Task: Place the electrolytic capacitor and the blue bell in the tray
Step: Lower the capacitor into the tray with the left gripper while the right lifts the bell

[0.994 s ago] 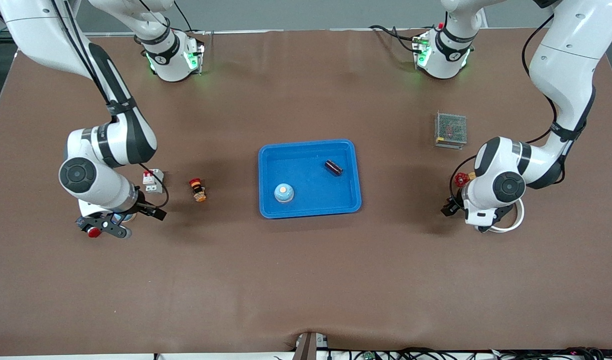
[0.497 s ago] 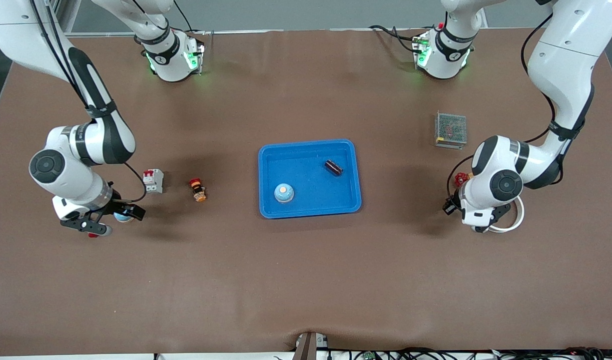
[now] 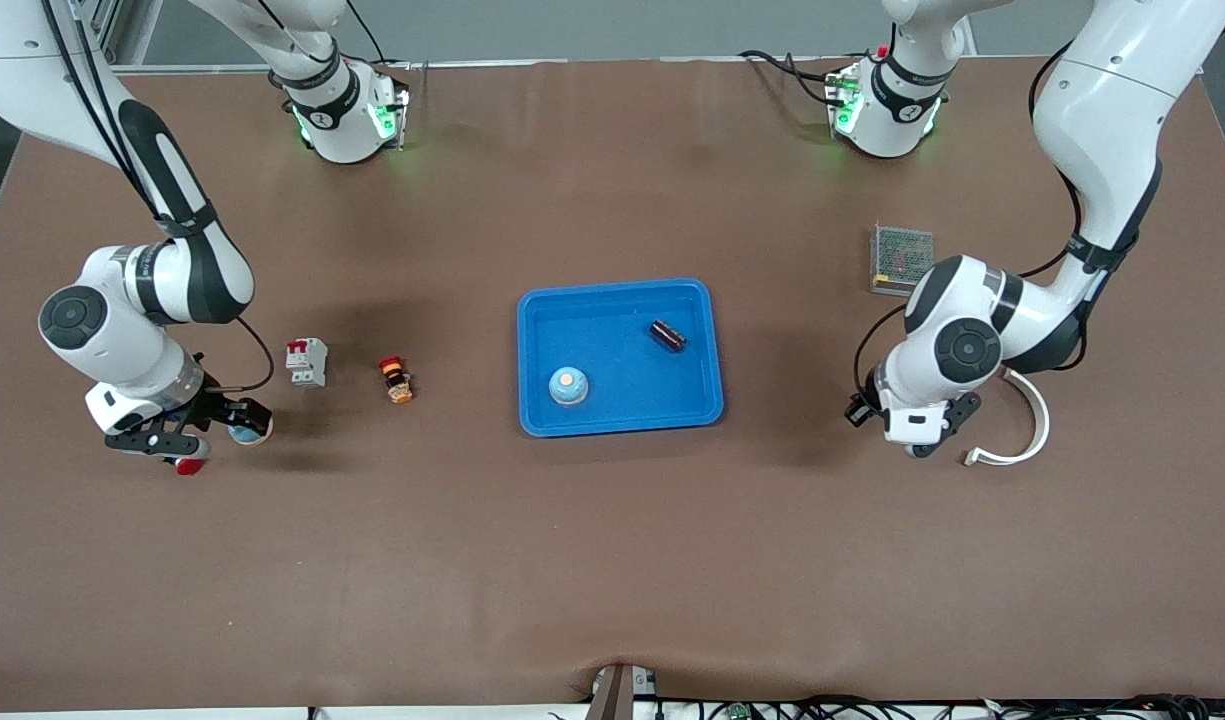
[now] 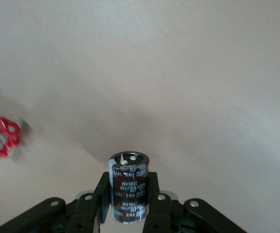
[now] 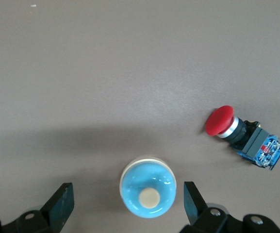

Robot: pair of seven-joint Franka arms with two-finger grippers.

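Left wrist view shows the left hand [image 4: 129, 208] clamped on a capacitor [image 4: 128, 187]; next it must carry it over the tray [image 3: 709, 345]. Beside the red button [image 5: 221, 121], the right hand [image 5: 125, 206] straddles a bell [image 5: 147, 193], fingers wide.

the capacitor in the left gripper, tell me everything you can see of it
The capacitor is a short dark brown cylinder with pale printed lettering on what looks like a glossy plastic sleeve and a flat top bearing two small light metal terminals. It stands upright between the left gripper's black fingers, which are shut on its lower sides. It hangs clear above the bare brown table, touching nothing but the fingers.
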